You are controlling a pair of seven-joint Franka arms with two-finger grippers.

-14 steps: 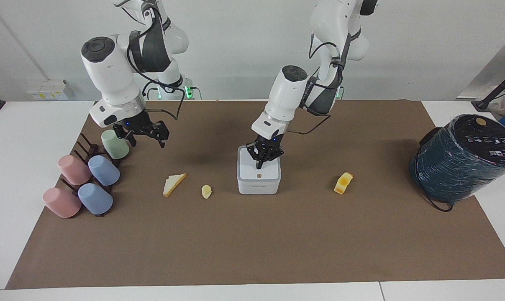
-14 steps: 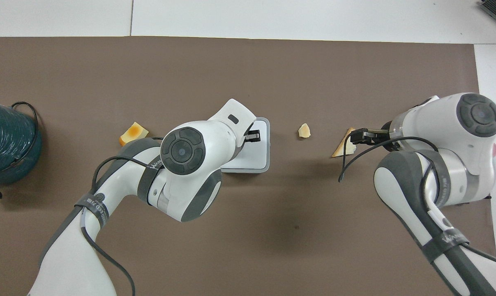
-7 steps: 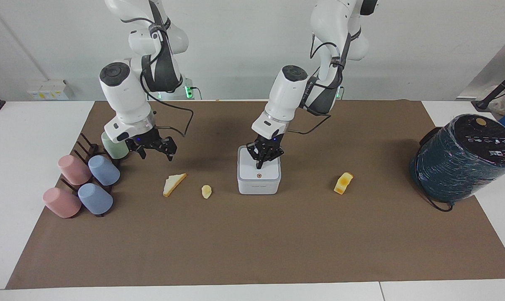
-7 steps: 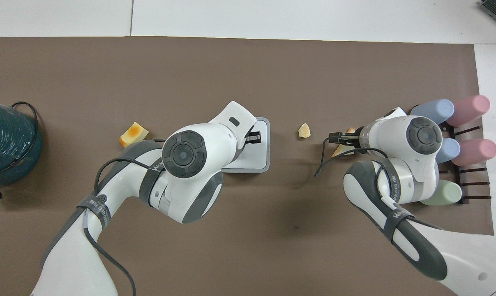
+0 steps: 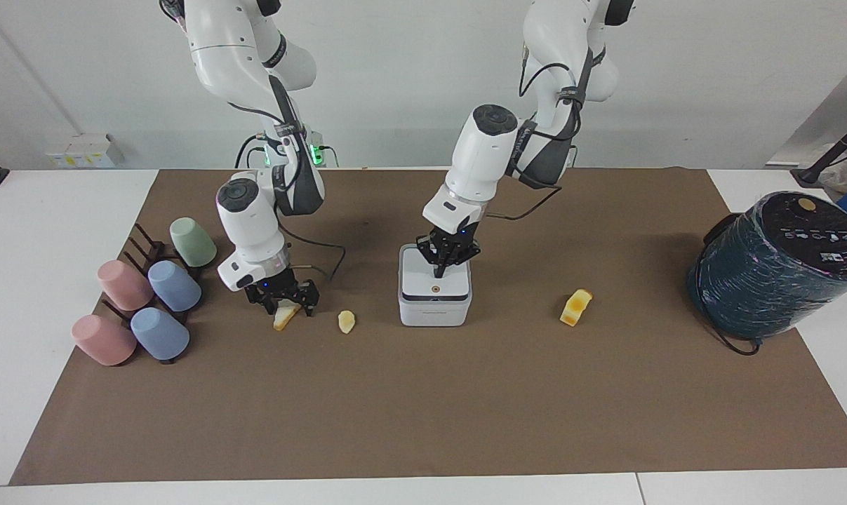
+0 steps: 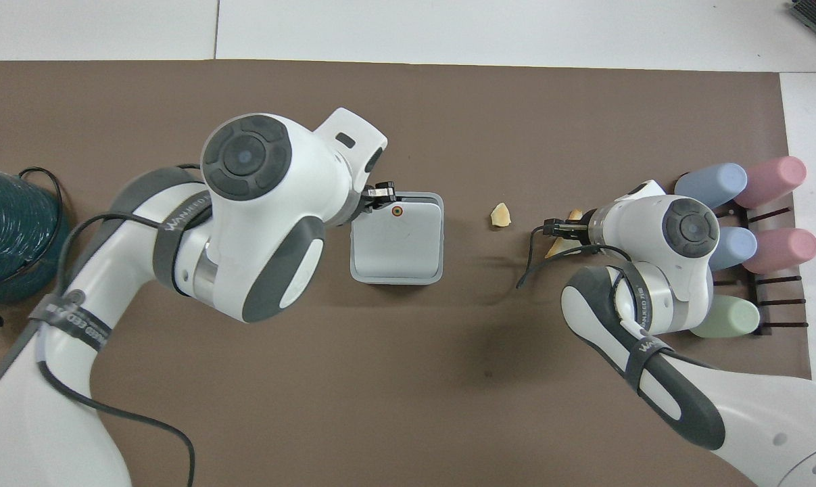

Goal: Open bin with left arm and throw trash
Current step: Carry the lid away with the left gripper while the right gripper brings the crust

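Observation:
The white square bin [image 5: 434,303] stands mid-mat, with an orange dot on its lid. A thin dark gap shows under the lid's edge. It also shows in the overhead view [image 6: 397,247]. My left gripper [image 5: 440,271] is shut, its tip just above the lid near the dot; it also shows in the overhead view [image 6: 382,193]. My right gripper [image 5: 283,301] is open, low on the mat, its fingers straddling the pale bread slice [image 5: 281,320]. The yellow lump [image 5: 347,321] lies between slice and bin. The orange chunk [image 5: 576,307] lies toward the left arm's end.
A dark rack holds pastel cups [image 5: 149,294] at the right arm's end of the mat. A big teal wrapped cylinder [image 5: 774,266] stands at the left arm's end. The brown mat [image 5: 423,407] covers the table.
My right arm has swung down from beside the cups and put its open gripper around the bread slice. My left arm has risen with its tip lifted off the lid; a dark gap now shows under the lid.

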